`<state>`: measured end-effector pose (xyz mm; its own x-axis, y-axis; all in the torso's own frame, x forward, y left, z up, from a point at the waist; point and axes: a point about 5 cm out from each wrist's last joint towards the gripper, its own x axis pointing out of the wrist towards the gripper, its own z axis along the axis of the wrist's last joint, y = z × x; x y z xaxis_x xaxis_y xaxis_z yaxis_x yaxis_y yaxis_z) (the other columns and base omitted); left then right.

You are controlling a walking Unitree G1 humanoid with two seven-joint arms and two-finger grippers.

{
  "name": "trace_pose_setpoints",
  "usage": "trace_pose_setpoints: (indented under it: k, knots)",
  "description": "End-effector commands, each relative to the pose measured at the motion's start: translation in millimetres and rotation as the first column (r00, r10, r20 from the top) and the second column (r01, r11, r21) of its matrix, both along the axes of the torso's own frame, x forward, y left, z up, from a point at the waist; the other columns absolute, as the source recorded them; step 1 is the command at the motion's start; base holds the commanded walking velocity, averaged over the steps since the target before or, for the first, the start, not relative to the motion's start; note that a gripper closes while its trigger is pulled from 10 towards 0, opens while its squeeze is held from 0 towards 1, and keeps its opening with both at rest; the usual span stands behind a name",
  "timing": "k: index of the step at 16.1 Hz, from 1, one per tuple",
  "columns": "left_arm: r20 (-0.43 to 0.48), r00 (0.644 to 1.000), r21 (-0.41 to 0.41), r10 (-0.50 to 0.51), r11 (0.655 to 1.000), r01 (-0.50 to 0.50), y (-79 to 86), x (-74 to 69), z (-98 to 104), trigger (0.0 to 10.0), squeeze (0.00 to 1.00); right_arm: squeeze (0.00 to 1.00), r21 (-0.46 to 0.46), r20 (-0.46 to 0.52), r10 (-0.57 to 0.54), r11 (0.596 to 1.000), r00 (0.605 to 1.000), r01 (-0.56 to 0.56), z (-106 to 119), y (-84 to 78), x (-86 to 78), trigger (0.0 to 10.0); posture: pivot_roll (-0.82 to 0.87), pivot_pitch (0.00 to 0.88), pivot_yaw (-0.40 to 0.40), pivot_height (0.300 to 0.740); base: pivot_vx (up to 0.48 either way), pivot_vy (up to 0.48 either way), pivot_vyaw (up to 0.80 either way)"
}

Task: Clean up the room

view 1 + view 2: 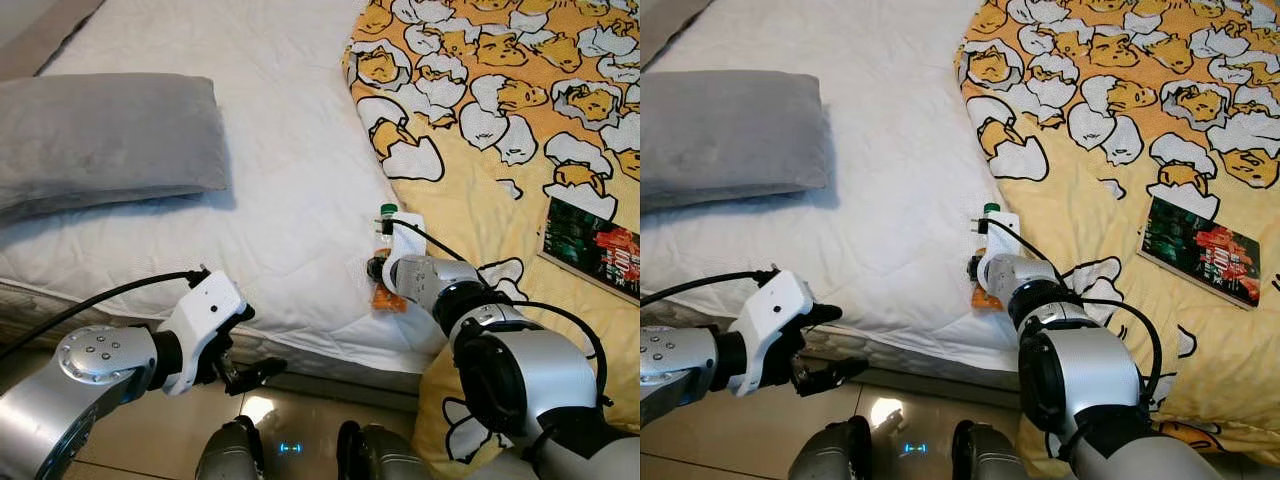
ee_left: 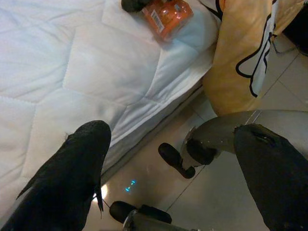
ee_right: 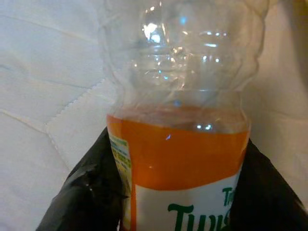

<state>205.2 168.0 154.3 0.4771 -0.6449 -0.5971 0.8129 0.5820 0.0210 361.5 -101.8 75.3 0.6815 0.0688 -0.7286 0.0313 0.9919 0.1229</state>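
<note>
The right tool (image 1: 380,272) grips an orange-labelled bottle (image 3: 178,144) lying on the bed (image 1: 280,150) near its edge; it should lift straight up, squeezing gently. The left tool (image 1: 250,372) hangs open, idle.

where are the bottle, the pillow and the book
orange bottle (image 3: 178,159), right wrist view, on its orange label
grey pillow (image 1: 100,140), left eye view, on its middle
book (image 1: 1200,252), right eye view, on its cover

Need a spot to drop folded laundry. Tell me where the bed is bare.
Bare white mattress lies between the gray pillow and the yellow blanket. Blanket is open above the book. It is crowded at the near edge, where the right claw grips the orange bottle.
</note>
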Motion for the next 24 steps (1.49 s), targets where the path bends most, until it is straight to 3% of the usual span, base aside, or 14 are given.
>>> trace_pose_setpoints:
  k: [1, 9, 12, 13, 15, 17, 18, 19, 20, 21, 24]
  knots:
    - [-0.004, 0.999, 0.002, -0.032, 0.999, 0.032, -2.2, -1.0, -3.1, 10.0, 0.0, 0.0, 0.005, -0.016, -0.008, 1.0, 1.0, 0.008, -1.5, -3.8, -0.9, 0.0, 0.08, 0.144, -0.068, 0.74, 0.0, 0.0, 0.0]
    - [-0.016, 0.999, -0.017, -0.037, 0.999, 0.036, -1.3, 7.5, -15.7, 10.0, 0.0, 0.0, 0.045, 0.021, -0.002, 0.999, 1.0, 0.001, 9.3, -5.3, 5.9, 0.0, 0.05, 0.085, -0.061, 0.74, 0.0, 0.0, 0.0]
    - [0.033, 0.999, -0.068, 0.016, 0.998, -0.014, -2.9, 15.5, -13.9, 10.0, 0.0, 0.0, 0.071, 0.098, 0.016, 0.997, 0.995, -0.023, 24.9, -5.4, 15.6, 0.0, 0.04, 0.051, -0.058, 0.74, 0.0, 0.0, 0.0]
    - [0.074, 0.995, -0.091, 0.068, 0.994, -0.061, -2.6, 20.3, -12.2, 10.0, 0.0, 0.0, 0.128, 0.164, 0.012, 0.991, 0.986, -0.034, 34.2, -5.1, 21.1, 0.0, 0.04, 0.036, -0.054, 0.74, 0.0, 0.0, 0.0]
    - [0.198, 0.96, -0.17, 0.197, 0.972, -0.164, -8.9, 31.1, -1.8, 10.0, 0.0, 0.0, 0.234, 0.361, 0.044, 0.963, 0.932, -0.136, 54.5, -8.1, 28.5, 0.0, 0.03, 0.0, -0.049, 0.74, 0.0, 0.0, 0.0]
    - [0.282, 0.921, -0.244, 0.27, 0.948, -0.203, -18.8, 36.3, 8.0, 10.0, 0.0, 0.0, 0.279, 0.447, 0.029, 0.945, 0.894, -0.171, 58.2, -19.9, 19.0, 0.2, 0.02, 0.0, -0.042, 0.74, 0.0, 0.0, 0.0]
    - [0.305, 0.895, -0.281, 0.325, 0.929, -0.241, -22.9, 39.1, 12.2, 10.0, 0.0, 0.0, 0.295, 0.501, 0.019, 0.936, 0.865, -0.192, 62.2, -28.8, 7.6, 10.0, 0.01, 0.0, -0.036, 0.74, 0.0, 0.0, 0.0]
    - [0.315, 0.881, -0.296, 0.352, 0.919, -0.261, -24.8, 40.3, 13.8, 10.0, 0.0, 0.0, 0.301, 0.532, 0.014, 0.931, 0.847, -0.205, 64.8, -33.3, 0.5, 10.0, 0.01, 0.0, -0.033, 0.74, 0.0, 0.0, 0.0]
    - [0.367, 0.829, -0.296, 0.422, 0.898, -0.326, -27.4, 44.8, 15.7, 10.0, 0.0, 0.0, 0.173, 0.627, 0.097, 0.95, 0.773, -0.259, 69.4, -42.9, -22.8, 10.0, 0.0, 0.0, -0.021, 0.74, 0.0, 0.0, 0.8]
    - [0.373, 0.815, -0.301, 0.444, 0.889, -0.346, -29.2, 46.4, 15.5, 10.0, 0.0, 0.0, 0.129, 0.659, 0.119, 0.955, 0.742, -0.268, 70.3, -43.8, -34.8, 10.0, -0.01, 0.0, -0.015, 0.74, 0.0, 0.0, 0.8]
    - [0.367, 0.818, -0.312, 0.443, 0.887, -0.34, -38.6, 50.3, 15.7, 10.0, 0.0, 0.0, 0.198, 0.673, 0.056, 0.947, 0.737, -0.253, 65.5, -42.7, -70.2, 10.0, -0.02, 0.0, 0.019, 0.74, 0.0, 0.0, 0.8]
